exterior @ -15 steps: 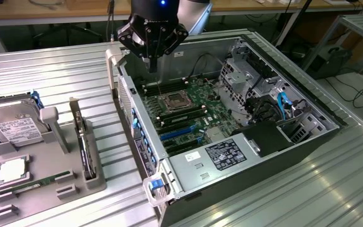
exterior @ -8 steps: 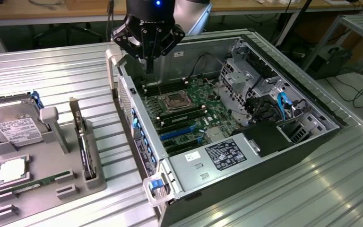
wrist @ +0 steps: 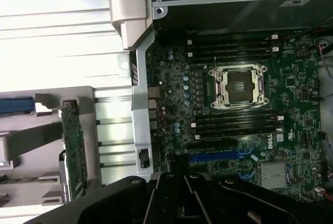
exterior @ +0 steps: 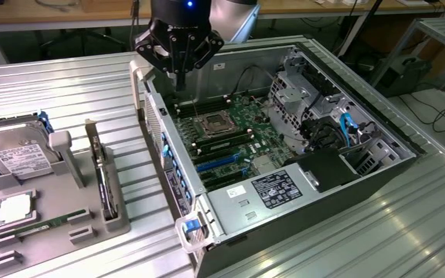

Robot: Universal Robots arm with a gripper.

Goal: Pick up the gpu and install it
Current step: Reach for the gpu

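Observation:
The gpu (exterior: 101, 174) stands on edge in a slot of the grey holder (exterior: 68, 231), on the exterior view's left beside the open computer case (exterior: 377, 168). In the wrist view the gpu (wrist: 74, 151) shows as a narrow green card edge. My gripper (exterior: 181, 86) hangs over the far end of the case, above the motherboard (exterior: 230, 133), well apart from the gpu. Its fingers are shut with nothing between them. The wrist view has my gripper (wrist: 179, 164) as a dark shape over the blue expansion slots (wrist: 218, 157).
The holder also carries a silver hard drive (exterior: 14, 152), a memory stick (exterior: 41, 227) and a small silver square part (exterior: 14, 209). Inside the case are the processor socket (exterior: 211, 123), blue slots (exterior: 221, 163), the power supply (exterior: 273, 190) and drive cages (exterior: 300, 92). Ribbed metal table (exterior: 68, 87) all around.

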